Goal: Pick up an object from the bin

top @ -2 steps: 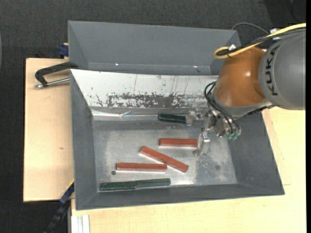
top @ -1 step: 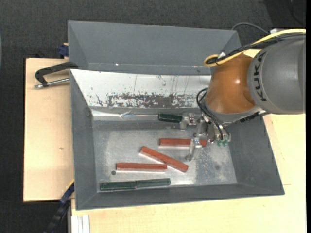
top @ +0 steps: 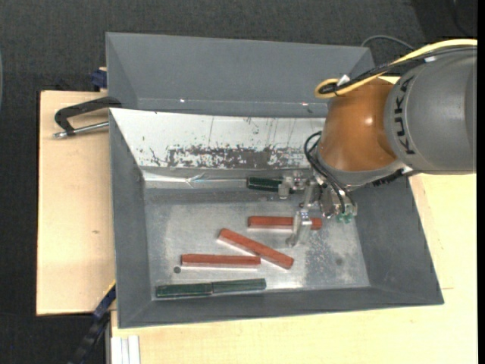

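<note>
Lying along the 6 o'clock edge of the bin [top: 129, 203] floor, a long green stick [top: 211, 287] sits furthest left. At its 12 o'clock a flat red stick [top: 220, 261] lies level. A slanted red stick [top: 255, 248] runs just beside that one's right end. Near floor centre, toward 1 o'clock, a short red stick [top: 271, 221] lies level, its right end under the gripper [top: 301, 226]. A dark green piece [top: 265, 182] lies by the back wall at 12 o'clock. Gripper open or closed: cannot tell.
</note>
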{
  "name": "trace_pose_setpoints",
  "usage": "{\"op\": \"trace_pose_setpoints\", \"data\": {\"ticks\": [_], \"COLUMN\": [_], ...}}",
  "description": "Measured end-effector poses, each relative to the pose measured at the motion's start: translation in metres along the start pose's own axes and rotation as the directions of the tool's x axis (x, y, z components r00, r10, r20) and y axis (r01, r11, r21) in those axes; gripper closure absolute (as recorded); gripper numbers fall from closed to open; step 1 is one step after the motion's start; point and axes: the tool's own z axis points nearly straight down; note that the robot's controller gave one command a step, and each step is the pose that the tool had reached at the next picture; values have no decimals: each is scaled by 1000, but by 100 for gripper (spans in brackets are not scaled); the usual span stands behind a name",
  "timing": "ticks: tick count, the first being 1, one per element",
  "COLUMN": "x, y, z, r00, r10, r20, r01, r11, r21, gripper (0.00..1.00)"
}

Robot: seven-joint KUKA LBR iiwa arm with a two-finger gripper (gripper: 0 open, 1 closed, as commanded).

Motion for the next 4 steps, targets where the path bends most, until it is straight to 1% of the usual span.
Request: {"op": "trace_pose_setpoints", "data": {"ticks": [1,2,3,4], "x": [9,7,7,8], "y": [-8,-5,-5,-5], "z": [26,30,30,26], "r00": [999,998,998,998], "r10": [33,65,64,65], "r20": [-5,-1,-2,-7], "r01": [-33,-65,-64,-65], "r11": [999,998,998,998], "r21": [0,0,0,0], "gripper": [0,100,100,100]}}
